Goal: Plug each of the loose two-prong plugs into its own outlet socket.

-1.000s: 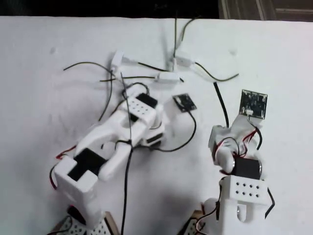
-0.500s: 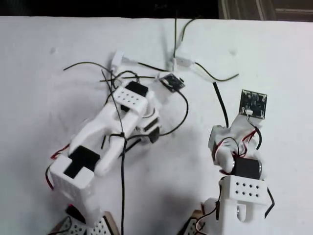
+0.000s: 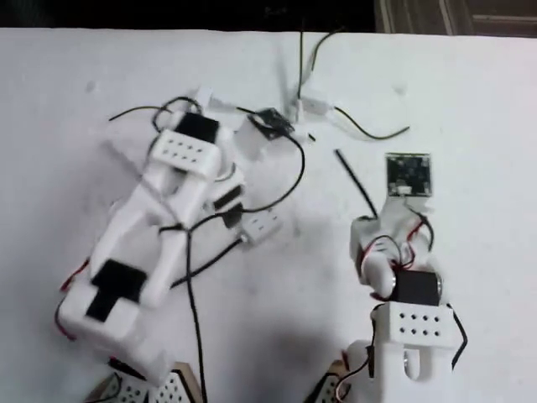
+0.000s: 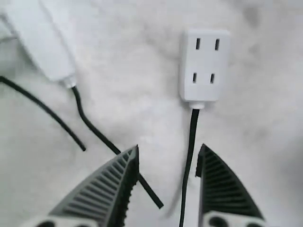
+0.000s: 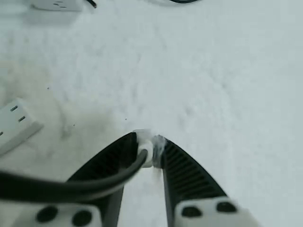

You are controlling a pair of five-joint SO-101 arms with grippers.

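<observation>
From above, the left arm (image 3: 143, 243) stretches over the white counter (image 3: 470, 101) toward a tangle of black cords and white sockets. The right arm (image 3: 403, 285) sits folded nearer.

In the left wrist view, the left hand (image 4: 168, 149) is apart and empty. A four-slot outlet socket (image 4: 204, 66) lies ahead, its black cord (image 4: 189, 161) running between the fingers.

In the right wrist view, the right hand (image 5: 147, 139) is clamped on a small white plug (image 5: 147, 153), with another socket (image 5: 14, 124) lying near.

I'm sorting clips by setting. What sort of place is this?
Probably a robotics lab bench: two small white robot arms at a white table, with black cords and an outlet block laid out.
</observation>
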